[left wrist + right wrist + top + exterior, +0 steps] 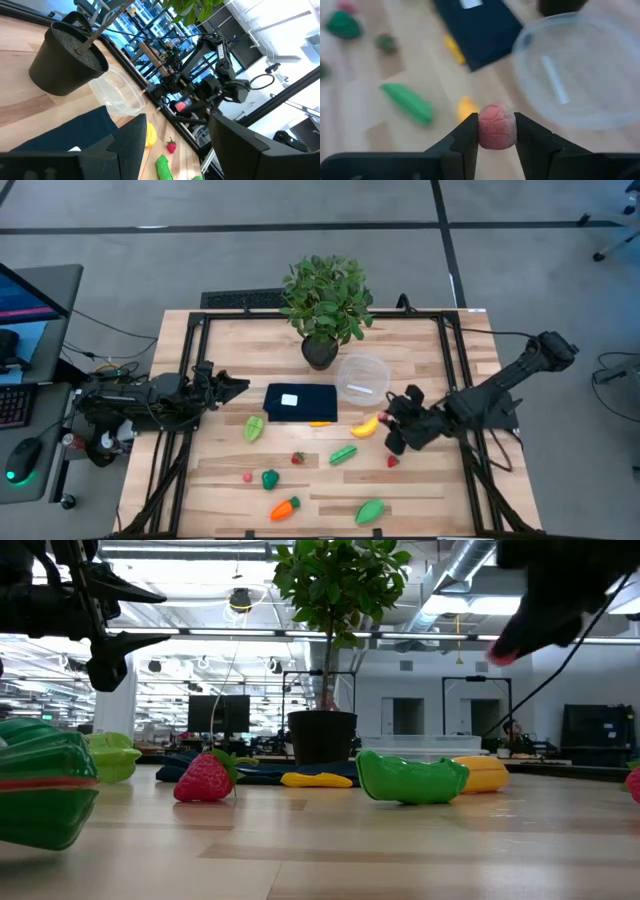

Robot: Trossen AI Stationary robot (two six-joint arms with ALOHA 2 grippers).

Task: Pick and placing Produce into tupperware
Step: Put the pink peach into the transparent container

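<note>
Held piece: a small pinkish-red berry (496, 126) sits pinched between the fingers of my right gripper (496, 131), low centre of the right wrist frame.
Right gripper: clamped on that berry, right of centre in the high frame (397, 423), just beside the yellow banana (366, 426) and lower right of the bowl.
Tupperware: the clear round container (362, 377) stands empty, as far as I can see, at the middle of the high frame, just right of the potted plant (322, 305); in the right wrist frame its rim (580, 70) fills the upper right, ahead of my fingers.
Left gripper: my left gripper (222, 387) waits at the left of the high frame, jaws parted and holding nothing, pointing toward the dark blue rectangle (300, 402).
Produce left on the table: a light green piece (254, 428), a strawberry (297, 458), a green pod (343, 454), a red berry (393, 461), a small pink berry (247, 476), a dark green piece (270, 478), the carrot (285, 508) and a green piece (370, 511) lie across the lower half of the high frame.
Step in hand, as I judge it: carrying the berry to the bowl.
Doing it well: I should keep the pinch firm, since the berry is round and could squirt out; clear the rim before moving over it; let go only when centred above the bowl and low, so the berry does not bounce out; avoid nudging the light container or the plant's leaves.
</note>
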